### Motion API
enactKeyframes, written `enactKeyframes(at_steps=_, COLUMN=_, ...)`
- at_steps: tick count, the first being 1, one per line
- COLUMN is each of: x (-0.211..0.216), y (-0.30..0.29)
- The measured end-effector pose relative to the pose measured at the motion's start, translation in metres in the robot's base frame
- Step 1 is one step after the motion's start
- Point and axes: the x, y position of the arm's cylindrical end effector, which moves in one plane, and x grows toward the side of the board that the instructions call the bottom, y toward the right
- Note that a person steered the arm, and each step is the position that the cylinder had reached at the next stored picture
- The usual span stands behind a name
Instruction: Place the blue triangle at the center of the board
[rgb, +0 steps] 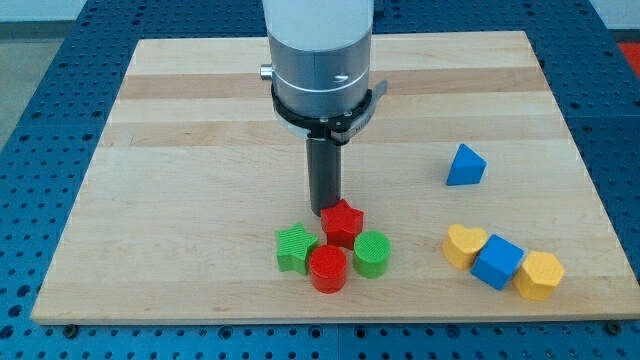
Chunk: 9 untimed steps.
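Note:
The blue triangle (465, 166) lies on the wooden board (200, 150) at the view's right, a little above the middle height. My tip (325, 211) stands near the board's middle bottom, far to the left of the blue triangle. It is right at the top-left edge of a red star (342, 222); I cannot tell if they touch.
A green star (296, 248), a red cylinder (327, 269) and a green cylinder (371, 253) cluster just below the red star. At the bottom right sit a yellow heart (464, 244), a blue cube (497, 262) and a yellow hexagon (539, 275) in a row.

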Motion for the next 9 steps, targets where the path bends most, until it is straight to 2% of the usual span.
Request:
enactKeyframes(at_steps=3, x=0.013, y=0.000)
enactKeyframes(at_steps=4, x=-0.010, y=0.010)
enactKeyframes(at_steps=7, x=-0.016, y=0.083)
enactKeyframes(at_steps=8, x=-0.013, y=0.126)
enactKeyframes(at_steps=9, x=-0.013, y=0.137)
